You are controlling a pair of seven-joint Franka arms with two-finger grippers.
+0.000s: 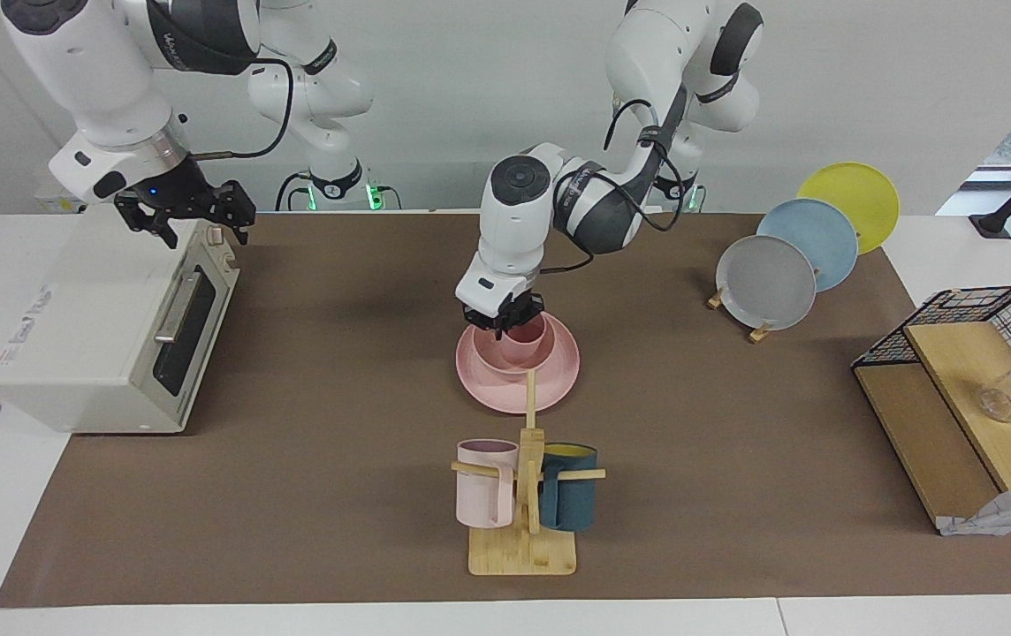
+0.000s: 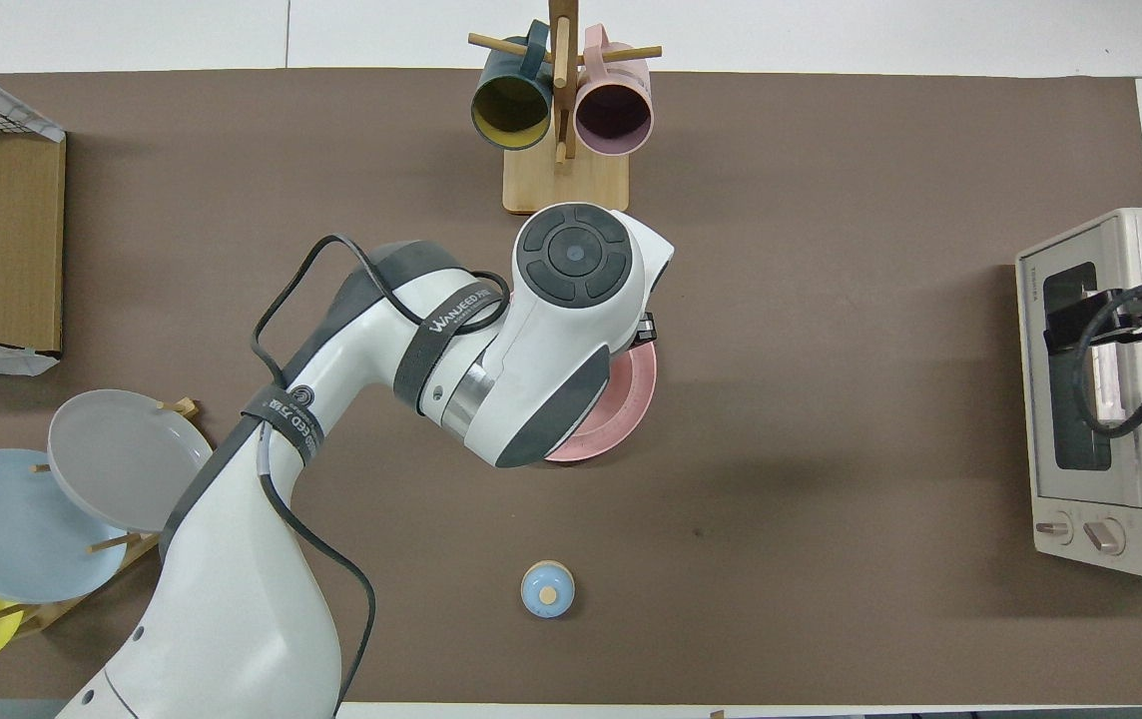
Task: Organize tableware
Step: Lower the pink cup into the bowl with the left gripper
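There, at mid-surface, the left pincer was down at the pink set, the left arm reaching in from its base and bending over the stack. The pink plate lay flat on the brown surface, the pink bowl sat on it, and the pink cup stood inside the bowl. The pincer's dark fingers were at the cup's rim, on the side toward the right arm's end, but whether they gripped the cup or had let go could not be told. From overhead the arm's wrist covered nearly the whole stack, and only an arc of the plate's rim peeked out. Farther from the robots than the plate stood the wooden mug tree, a pale pink mug and a dark blue mug hanging on its pegs. Nearer to the robots than the stack, a small blue knob-topped lid rested alone on the surface. Toward the left arm's end, grey, blue and yellow plates leaned in a rack. The right pincer waited in the air over the white toaster oven, its fingers parted and holding nothing.
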